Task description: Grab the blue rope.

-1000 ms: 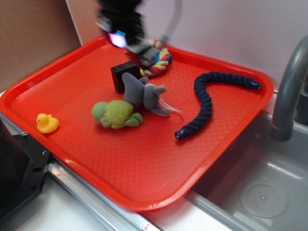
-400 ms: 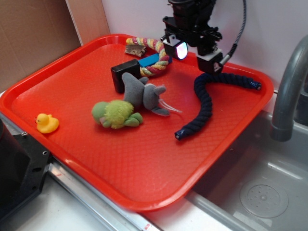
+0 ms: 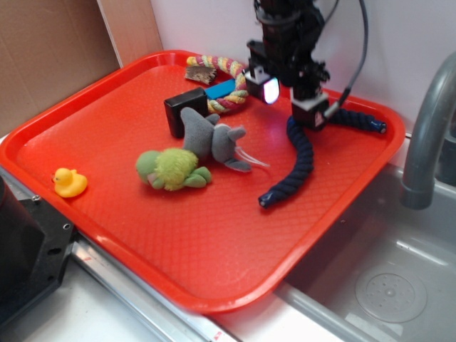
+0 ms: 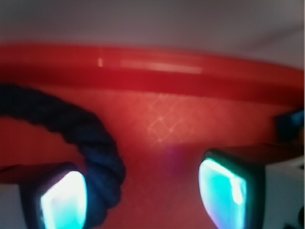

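The blue rope [image 3: 303,160] is a dark navy twisted cord lying in an S on the right side of the red tray [image 3: 107,121], with capped ends at the far right and the near middle. My gripper [image 3: 292,103] is low over the rope's upper bend, jaws open. In the wrist view the rope [image 4: 90,143] curves in from the left and passes down just inside the left glowing pad [image 4: 64,200]. The right pad [image 4: 224,191] stands well apart from it. My gripper [image 4: 143,195] holds nothing.
On the tray's far side lie a multicoloured rope [image 3: 231,78], a bright blue block [image 3: 222,90] and a black block [image 3: 179,110]. A grey plush mouse [image 3: 214,139], a green plush [image 3: 171,169] and a yellow duck [image 3: 69,182] lie left. A grey faucet [image 3: 427,128] and sink [image 3: 385,285] stand right.
My gripper has swung from over the multicoloured rope to the right, then dropped lower onto the blue rope's upper bend. The rope and toys have not moved.
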Tool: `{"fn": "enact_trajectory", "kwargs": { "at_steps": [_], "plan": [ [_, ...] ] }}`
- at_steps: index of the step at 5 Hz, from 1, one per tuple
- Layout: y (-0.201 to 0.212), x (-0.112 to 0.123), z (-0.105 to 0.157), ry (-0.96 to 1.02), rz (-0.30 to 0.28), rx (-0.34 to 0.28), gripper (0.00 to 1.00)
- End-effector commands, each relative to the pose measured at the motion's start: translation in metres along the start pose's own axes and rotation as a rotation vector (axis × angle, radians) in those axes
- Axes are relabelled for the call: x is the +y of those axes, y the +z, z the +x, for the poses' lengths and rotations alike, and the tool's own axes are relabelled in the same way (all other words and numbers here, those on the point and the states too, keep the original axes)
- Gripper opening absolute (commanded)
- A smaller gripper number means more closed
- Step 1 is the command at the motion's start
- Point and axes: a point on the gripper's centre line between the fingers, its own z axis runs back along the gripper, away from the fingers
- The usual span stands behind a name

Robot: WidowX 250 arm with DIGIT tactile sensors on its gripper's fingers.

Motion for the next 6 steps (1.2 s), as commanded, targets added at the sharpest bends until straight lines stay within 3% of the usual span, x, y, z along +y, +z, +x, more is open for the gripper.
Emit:
{"fn": "enact_trajectory", "kwargs": {
  "at_steps": [1,2,3,4,6],
  "plan": [
    [-0.012,-0.019,0.010,-0.088,0.000,-0.007,0.37],
    [0.007,-0.010,0.002,-0.065,0.012,-0.038,0.00],
    [0.024,0.004,-0.012,-0.047,0.004,-0.058,0.00],
    [0.046,0.022,-0.040,-0.001,0.030,-0.027,0.00],
    [0.148,0.100,-0.111,0.363,0.022,-0.017,0.00]
  ]
}}
